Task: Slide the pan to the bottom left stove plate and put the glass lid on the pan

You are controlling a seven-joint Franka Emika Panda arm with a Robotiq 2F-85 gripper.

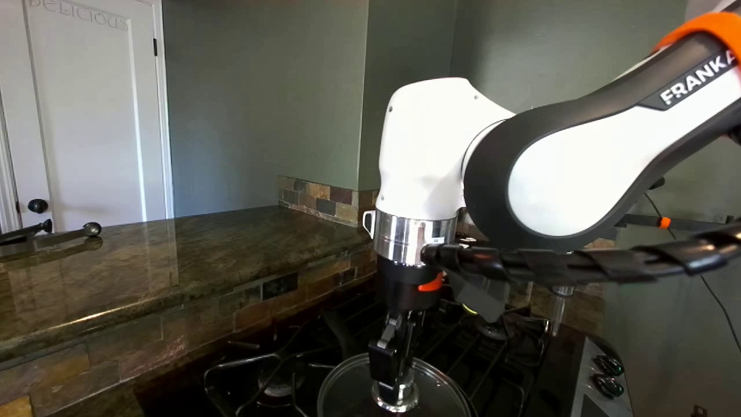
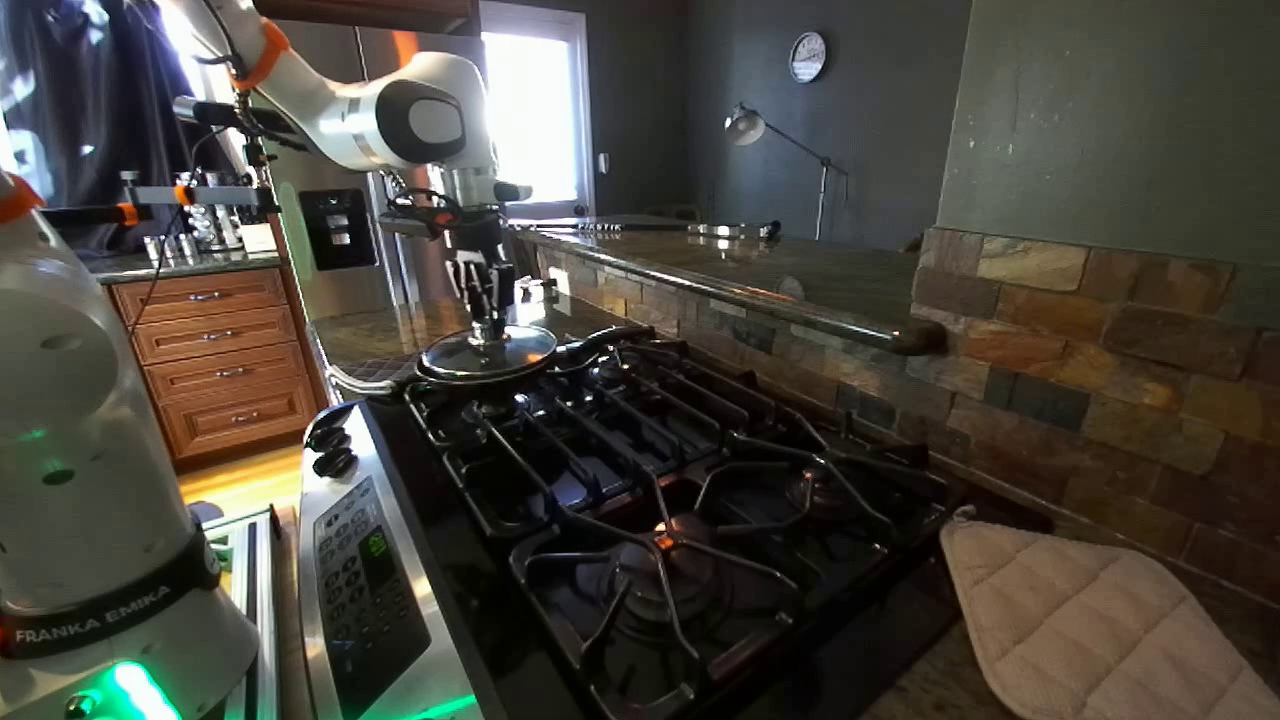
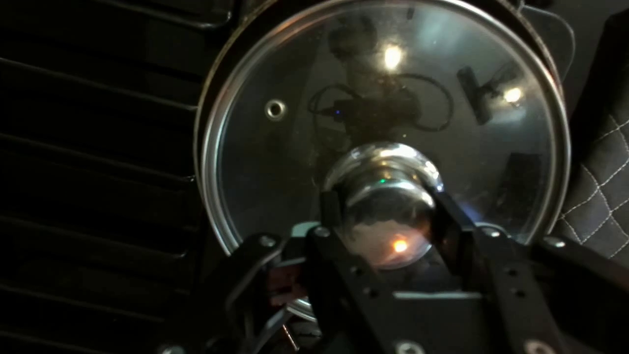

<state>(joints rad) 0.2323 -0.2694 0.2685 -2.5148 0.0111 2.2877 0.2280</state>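
A long table of polished brown stone runs behind the black gas stove, raised above a band of mixed stone tiles. The jointed robot arm, white with black trim and orange bands, reaches over one end of the stove, its last section pointing down. Along the stove's front runs a silver control panel with a green-lit display. At the stove's front corner, below the arm, I see the wide, round, black frying pan; the plate under it is hidden. Over that same corner is the round, clear glass lid with its shiny metal rim, set over the pan slightly off-centre, so that a dark crescent of pan shows beside it; I can't tell whether it rests fully. A pale beige quilted cloth pad lies beside the stove's opposite end. The black metal jaws, above the pan's corner of the stove, are clasped around the lid's shiny silver knob, touching it from both sides. Smallest is the metal-ringed hole in the glass.
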